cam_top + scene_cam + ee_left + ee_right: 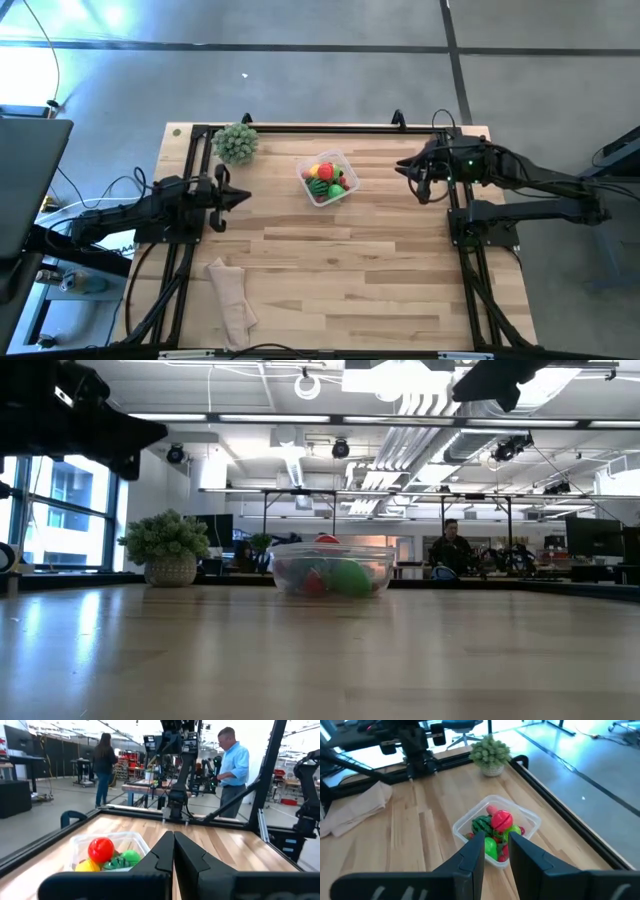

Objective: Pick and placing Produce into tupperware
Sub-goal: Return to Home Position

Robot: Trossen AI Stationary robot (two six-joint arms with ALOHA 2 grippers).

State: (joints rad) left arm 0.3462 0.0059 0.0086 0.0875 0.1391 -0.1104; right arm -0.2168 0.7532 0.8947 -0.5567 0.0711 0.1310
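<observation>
The clear square tupperware (303, 170) (530, 817) stands on the wooden table's far middle. The produce (326, 178) (497, 825) lies heaped inside it: a red piece on top, a striped green watermelon ball, and green and yellow pieces. The left wrist view shows the same pile (102, 851) through the clear wall. My left gripper (243, 197) (173, 837) hovers to the left of the container, shut and empty. My right gripper (400, 167) (497, 842) hovers to its right, fingers slightly apart, holding nothing.
A pale-green leafy ball in a small pot (236, 143) (167, 545) stands at the table's far left. A beige cloth (230, 295) (355, 807) lies near the left front. Black frame rails (320, 127) edge the table. People (235, 765) stand in the room beyond.
</observation>
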